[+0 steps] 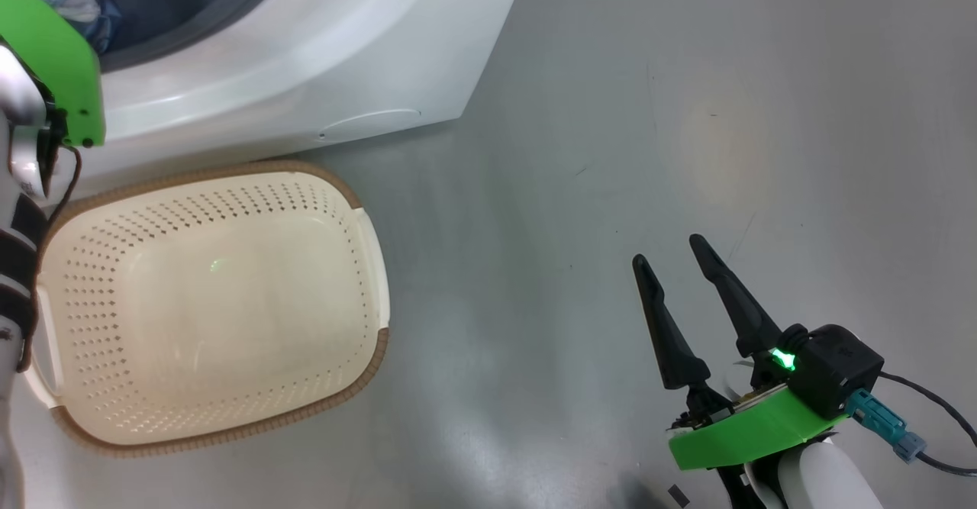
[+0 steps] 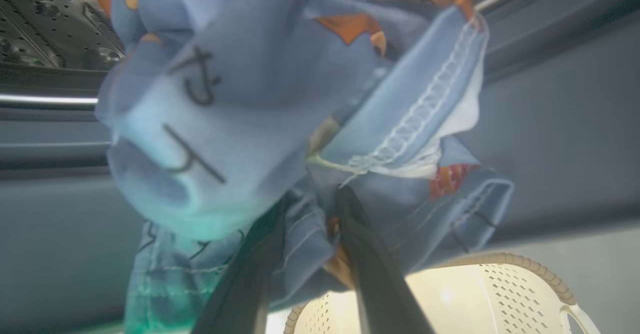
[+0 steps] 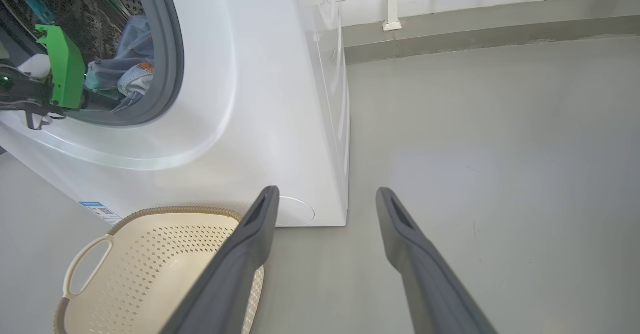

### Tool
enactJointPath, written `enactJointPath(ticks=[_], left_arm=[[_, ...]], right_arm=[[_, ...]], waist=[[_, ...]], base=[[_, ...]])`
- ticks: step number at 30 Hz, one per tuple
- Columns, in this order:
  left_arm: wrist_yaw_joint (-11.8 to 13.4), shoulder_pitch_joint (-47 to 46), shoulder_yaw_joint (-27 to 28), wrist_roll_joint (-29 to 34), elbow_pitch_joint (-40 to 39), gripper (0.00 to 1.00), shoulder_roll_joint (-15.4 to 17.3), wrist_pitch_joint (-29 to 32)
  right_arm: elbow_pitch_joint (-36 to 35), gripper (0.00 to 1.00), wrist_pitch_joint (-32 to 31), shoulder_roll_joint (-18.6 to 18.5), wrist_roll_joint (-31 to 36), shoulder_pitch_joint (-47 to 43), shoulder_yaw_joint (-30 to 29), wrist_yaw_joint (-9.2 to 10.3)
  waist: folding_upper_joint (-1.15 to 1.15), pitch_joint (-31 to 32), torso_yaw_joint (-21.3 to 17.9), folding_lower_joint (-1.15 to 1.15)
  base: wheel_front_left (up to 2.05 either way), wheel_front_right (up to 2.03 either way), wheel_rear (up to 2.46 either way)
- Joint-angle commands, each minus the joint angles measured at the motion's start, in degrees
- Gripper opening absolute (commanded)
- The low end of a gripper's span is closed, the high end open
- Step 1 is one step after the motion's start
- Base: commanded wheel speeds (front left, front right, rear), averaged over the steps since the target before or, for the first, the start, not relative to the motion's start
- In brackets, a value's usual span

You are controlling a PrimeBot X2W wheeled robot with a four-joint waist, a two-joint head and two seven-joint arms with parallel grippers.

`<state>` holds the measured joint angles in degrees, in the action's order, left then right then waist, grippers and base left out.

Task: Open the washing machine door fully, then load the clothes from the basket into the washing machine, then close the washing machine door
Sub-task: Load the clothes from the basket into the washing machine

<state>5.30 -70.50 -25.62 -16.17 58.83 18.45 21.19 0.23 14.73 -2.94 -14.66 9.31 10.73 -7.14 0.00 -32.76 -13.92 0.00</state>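
The washing machine (image 1: 305,59) stands open, and its door is out of view. Light blue printed clothes (image 2: 260,98) hang in the drum mouth, also seen as clothes (image 3: 125,68) behind the grey ring. My left gripper (image 2: 312,201) reaches into that opening. Its fingers stand half closed with a fold of cloth between them, and I cannot tell whether they grip it. The cream basket (image 1: 214,303) sits on the floor in front of the machine with nothing in it. My right gripper (image 1: 668,251) hovers open over bare floor to the basket's right, holding nothing.
My left arm's green bracket (image 1: 61,66) sits at the machine's opening, above the basket's far left corner. Grey floor (image 1: 687,112) stretches to the right of the machine. A wall with a white frame (image 3: 395,3) runs behind it. A cable (image 1: 939,417) trails from my right wrist.
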Motion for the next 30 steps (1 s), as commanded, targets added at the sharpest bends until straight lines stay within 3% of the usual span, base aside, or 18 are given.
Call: enactJointPath(ticks=[1, 6, 16, 21, 25, 30], left_arm=[[0.1, -0.9, 0.9, -0.6, -0.1, 0.49, 2.4, 0.1], [-0.1, -1.7, 0.5, -0.7, 1.1, 0.45, 2.4, -0.3], [-0.5, -3.1, -0.9, -0.5, 3.3, 0.22, 2.1, -0.3], [-0.7, -3.7, -1.5, -0.4, 4.1, 0.19, 2.1, -0.4], [-0.6, -4.0, -1.9, -0.5, 4.5, 0.00, 1.9, -0.7], [-0.3, -4.2, -2.3, -0.6, 4.9, 0.00, 1.9, -1.6]], right_arm=[[-1.4, 1.00, 0.3, 0.1, 0.1, -1.5, 1.3, -0.35], [-1.5, 1.00, 0.3, 0.1, 0.4, -1.4, 1.2, -0.35], [-1.4, 1.00, 0.3, 0.1, 0.4, -1.3, 1.0, -0.35], [-1.4, 1.00, 0.3, 0.1, 0.3, -1.2, 1.2, -0.35], [-1.4, 1.00, 0.3, 0.1, 0.3, -1.2, 1.2, -0.35], [-1.3, 1.00, 0.3, 0.1, 0.2, -1.3, 1.1, -0.35]], waist=[[0.00, -0.1, 0.0, 0.00], [0.00, -0.4, 0.1, 0.00], [0.00, -0.5, 0.7, 0.00], [0.00, -0.4, 0.7, 0.00], [0.00, -0.4, 0.5, 0.00], [0.00, -0.3, 0.4, 0.00]], base=[[0.00, 0.00, 0.00], [0.00, 0.00, 0.00], [0.00, 0.00, 0.00], [0.00, 0.00, 0.00], [0.00, 0.00, 0.00], [0.00, 0.00, 0.00]])
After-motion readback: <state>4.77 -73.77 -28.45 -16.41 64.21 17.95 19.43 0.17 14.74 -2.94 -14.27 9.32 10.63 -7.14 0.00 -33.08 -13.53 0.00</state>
